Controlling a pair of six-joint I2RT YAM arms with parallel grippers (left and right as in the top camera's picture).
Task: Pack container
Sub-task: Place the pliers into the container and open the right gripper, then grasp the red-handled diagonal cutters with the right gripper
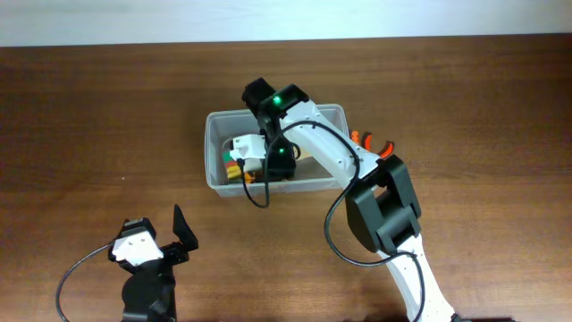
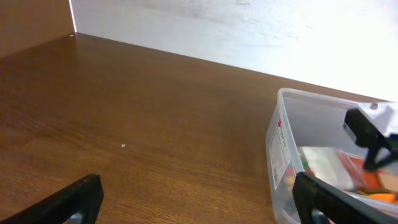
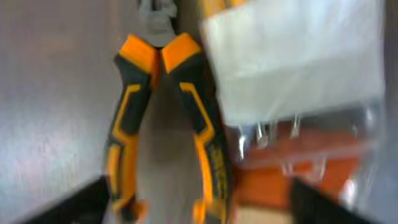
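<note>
left claw point(image 1: 166, 238) apart, well above table point(image 1: 89, 116) | right claw point(image 3: 199, 202) apart, down inside container point(image 1: 212, 154) over pliers point(image 3: 194, 107)

Container point(image 1: 213, 148) crowded: pliers point(image 3: 200, 121), right arm point(image 1: 331, 156); table point(image 1: 89, 134) leftward open.

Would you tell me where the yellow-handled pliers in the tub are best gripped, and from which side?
Probably across both handles near the pivot, from above: the pliers lie flat on the container floor, handles closest there, a clear bag crowding one side.
</note>
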